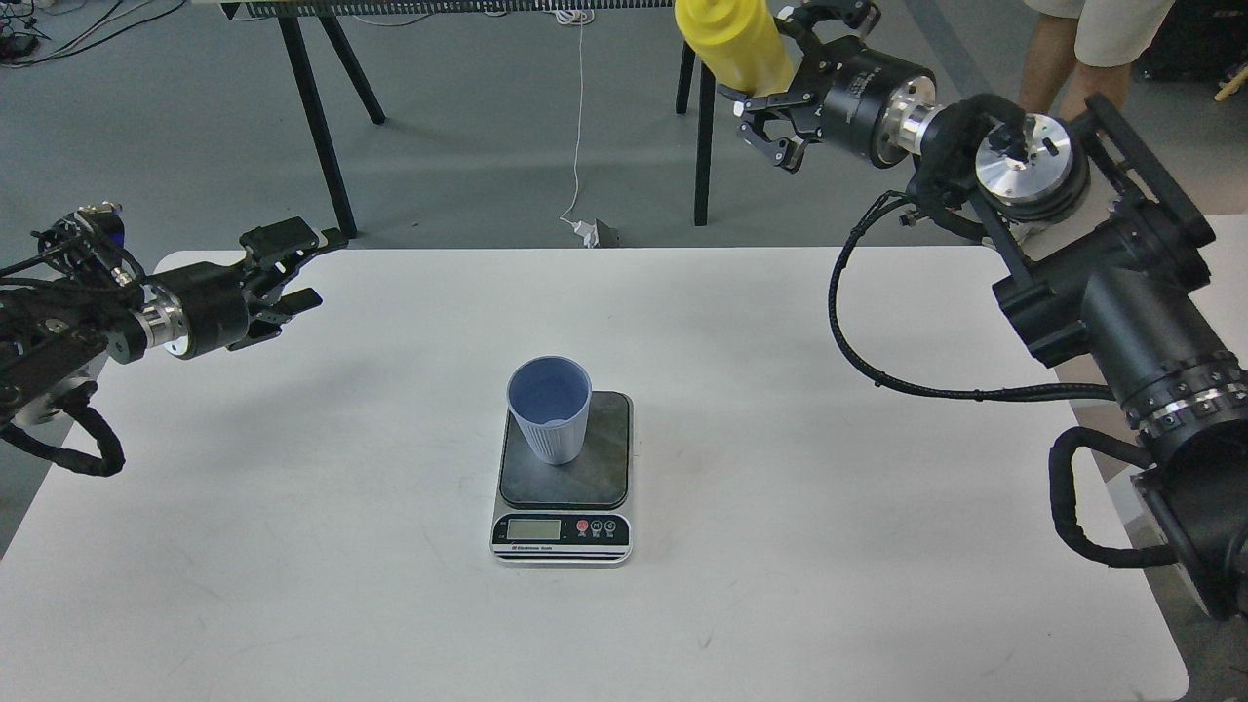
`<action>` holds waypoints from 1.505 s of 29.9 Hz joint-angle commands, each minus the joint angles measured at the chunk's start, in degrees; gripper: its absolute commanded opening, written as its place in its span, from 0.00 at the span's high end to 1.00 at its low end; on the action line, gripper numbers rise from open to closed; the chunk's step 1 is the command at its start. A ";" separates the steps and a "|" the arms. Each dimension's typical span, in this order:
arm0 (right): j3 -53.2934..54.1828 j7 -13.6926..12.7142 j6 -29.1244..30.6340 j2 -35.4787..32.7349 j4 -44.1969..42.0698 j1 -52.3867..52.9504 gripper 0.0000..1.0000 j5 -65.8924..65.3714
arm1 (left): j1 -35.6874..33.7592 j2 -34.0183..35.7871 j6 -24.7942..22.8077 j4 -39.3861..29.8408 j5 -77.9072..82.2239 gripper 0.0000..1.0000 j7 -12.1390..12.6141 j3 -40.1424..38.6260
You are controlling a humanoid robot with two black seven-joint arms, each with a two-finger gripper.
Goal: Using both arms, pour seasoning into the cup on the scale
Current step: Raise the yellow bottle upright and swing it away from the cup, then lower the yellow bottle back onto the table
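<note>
Pouring: not yet begun; the seasoning bottle is held high at the top of the frame, well apart from the cup.
Right gripper: fingers closed around the bottle's lower body.
Left gripper: fingers parted, holding nothing, upper left over the table.
Cup: upright on the scale, centre frame; contents unclear.
Left to do: bring the bottle over the cup, tilt it.
Around: black trestle legs and a white cable beyond the table; nothing blocks the cup.

I see the cup standing on the scale, mid-frame on the tabletop. My left gripper hangs at the frame's left; upper right, my right gripper holds the seasoning bottle behind the tabletop's far edge.
</note>
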 commanded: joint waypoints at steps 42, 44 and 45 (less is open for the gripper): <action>-0.72 -0.01 16.46 -0.94 1.98 -40.89 0.95 19.92 | 0.12 -1.86 0.00 0.00 0.26 0.01 0.00 0.50; -1.60 -0.01 16.64 -0.59 1.90 -41.06 0.95 19.92 | 0.12 -1.86 0.00 0.00 0.26 0.01 0.00 0.50; -1.95 -0.01 16.81 -0.59 1.90 -41.24 0.95 19.92 | 0.12 -1.77 0.00 0.00 0.26 0.01 0.00 0.50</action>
